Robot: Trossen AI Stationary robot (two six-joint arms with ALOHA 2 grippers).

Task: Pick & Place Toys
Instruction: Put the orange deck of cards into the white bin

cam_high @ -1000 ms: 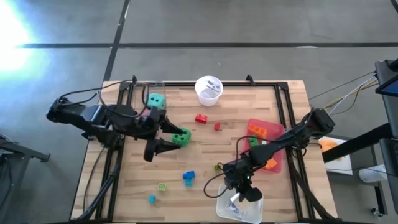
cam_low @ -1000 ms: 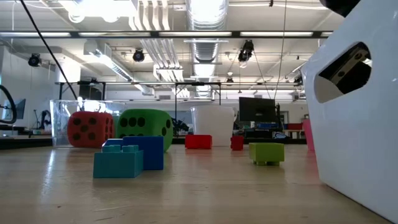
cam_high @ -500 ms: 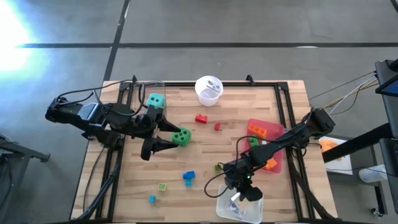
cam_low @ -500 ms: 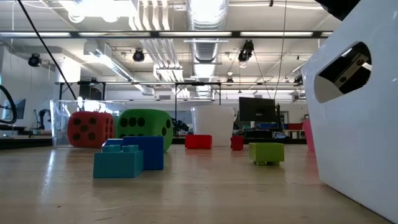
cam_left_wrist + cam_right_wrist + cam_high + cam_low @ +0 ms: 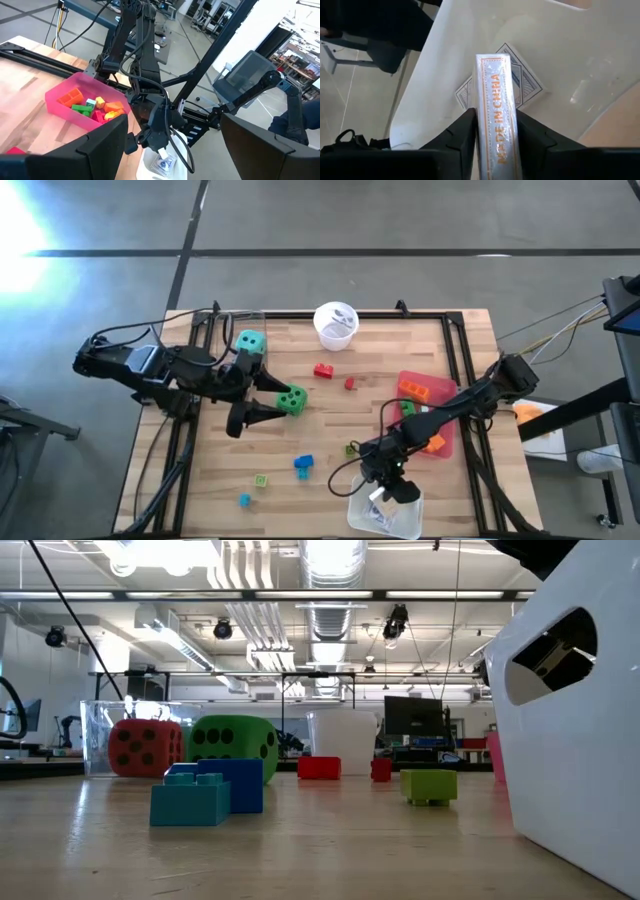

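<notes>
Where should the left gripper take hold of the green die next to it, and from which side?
Take the green die across two opposite flat faces, coming from the left arm's side, where the left gripper already hangs open, high above the table. The die rests flat on the table, apart from the teal die, so both side faces look clear, and the cube's flat faces suit the fingers.

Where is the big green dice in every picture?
High view: the green dice sits left of the table's middle, right at the left pincer, whose fingers are spread open well above the table.
Low view: it stands at the left, beside the red dice.
Left wrist view: not in it.
Right wrist view: not in it.
Shared landmark: the white round cup, seen behind the dice in the low view.
</notes>
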